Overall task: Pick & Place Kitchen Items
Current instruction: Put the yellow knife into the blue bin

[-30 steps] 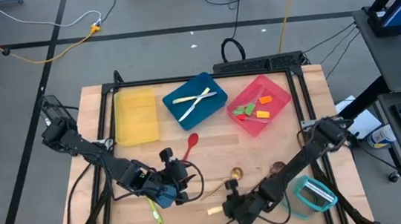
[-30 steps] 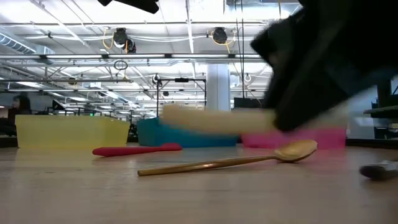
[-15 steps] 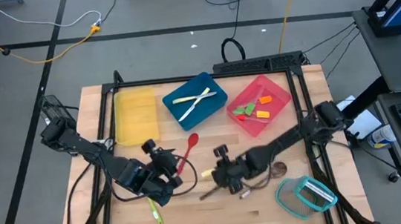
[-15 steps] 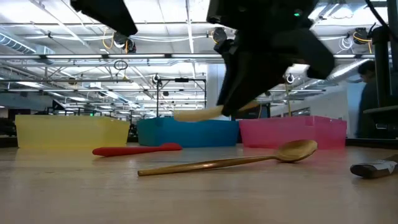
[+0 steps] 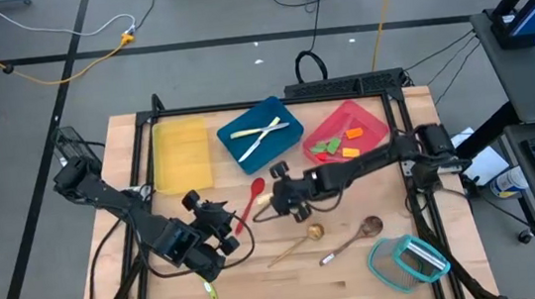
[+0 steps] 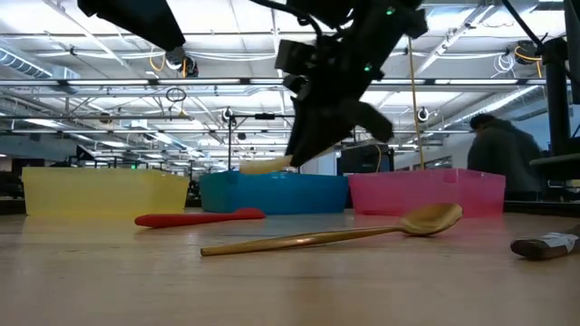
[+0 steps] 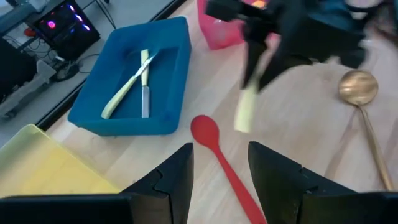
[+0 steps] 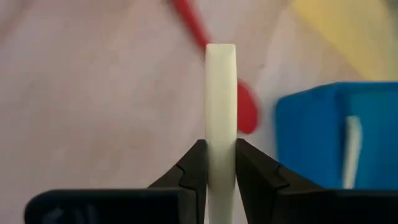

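Cream plastic knife [image 8: 220,112] clamped in the right gripper [image 5: 281,198], held clear of the wooden table [image 5: 262,284] near its middle, just on the near side of the blue tray [image 5: 286,136]. In the right wrist view the two dark fingers [image 8: 194,163] press on either side of the handle, the piece standing straight out ahead of them, with only a short length pinched. Risk, as a judgement: so little of the handle is held that a quick swing or stop could pivot the knife or let it slide out, dropping it short of the tray. A second risk is the overhanging end catching the blue tray's near wall if carried in too low. The tray already holds two cream-handled metal knives [image 5: 257,134], crossed, so a drop from height could bounce off them. The left gripper [image 5: 218,224] hovers to the left of the right one, fingers apart and holding nothing, pointed at the red spoon [image 5: 249,199]; the two arms are near each other here, and a reach for that spoon now could cross the right arm's path. Other items lie loose: a gold spoon [image 5: 298,243] and a brown wooden spoon [image 5: 352,238] on the near right, a green utensil [image 5: 207,288] at the near left, small coloured pieces [image 5: 337,145] in the pink tray [image 5: 372,119]. Yellow tray [image 5: 180,155] at the far left, apparently bare.
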Controlling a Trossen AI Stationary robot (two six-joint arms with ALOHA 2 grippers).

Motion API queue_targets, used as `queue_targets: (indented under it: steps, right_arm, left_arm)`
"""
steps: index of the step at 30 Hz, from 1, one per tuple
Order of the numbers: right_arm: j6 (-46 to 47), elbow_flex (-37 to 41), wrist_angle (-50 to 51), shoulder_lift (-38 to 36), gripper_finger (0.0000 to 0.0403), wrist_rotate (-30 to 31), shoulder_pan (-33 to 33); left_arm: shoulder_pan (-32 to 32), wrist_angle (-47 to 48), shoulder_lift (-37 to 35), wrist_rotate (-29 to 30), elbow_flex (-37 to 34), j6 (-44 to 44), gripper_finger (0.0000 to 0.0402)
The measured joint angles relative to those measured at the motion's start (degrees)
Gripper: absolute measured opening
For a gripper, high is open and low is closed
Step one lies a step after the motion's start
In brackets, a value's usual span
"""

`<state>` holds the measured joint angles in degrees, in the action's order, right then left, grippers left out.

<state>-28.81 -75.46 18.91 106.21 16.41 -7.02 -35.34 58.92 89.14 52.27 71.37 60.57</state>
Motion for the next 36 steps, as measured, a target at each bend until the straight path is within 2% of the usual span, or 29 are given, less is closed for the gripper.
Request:
queue_targets:
  steps: [6,13,15,17,20,23,31,36]
  right_arm:
    - [-3.5,0.0,-9.0,0.0,0.0058,-0.1,6.0]
    - [-11.8,0.0,-17.5,0.0,0.0058,-0.7,13.1]
    - [-14.2,0.0,-20.8,0.0,0.0058,-4.6,15.3]
    - [-14.8,0.0,-23.9,0.0,0.0058,-11.1,17.6]
    - [-11.6,0.0,-27.8,0.0,0.0059,-20.7,21.1]
    - [-7.3,0.0,-30.0,0.0,0.0059,-27.2,24.8]
    - [1.8,0.0,-32.0,1.4,0.0059,-38.2,31.8]
    - [1.8,-0.1,-35.8,4.9,0.0059,-42.2,33.9]
  left_arm:
    - [-0.1,0.0,0.0,-0.1,0.0,0.7,0.0159]
    - [0.1,0.0,0.0,0.0,0.0,0.7,0.0159]
    - [0.3,0.1,0.0,0.6,0.0,0.8,0.0159]
    - [0.7,0.1,0.0,0.7,0.0,0.7,0.0159]
    - [1.3,0.1,0.0,0.8,0.0,-0.7,0.0159]
    - [2.2,0.1,0.0,0.8,0.0,-2.5,0.0159]
    - [5.7,0.0,0.0,0.9,0.0,-8.1,0.0159]
    - [8.5,0.0,0.0,0.9,0.0,-11.3,0.0159]
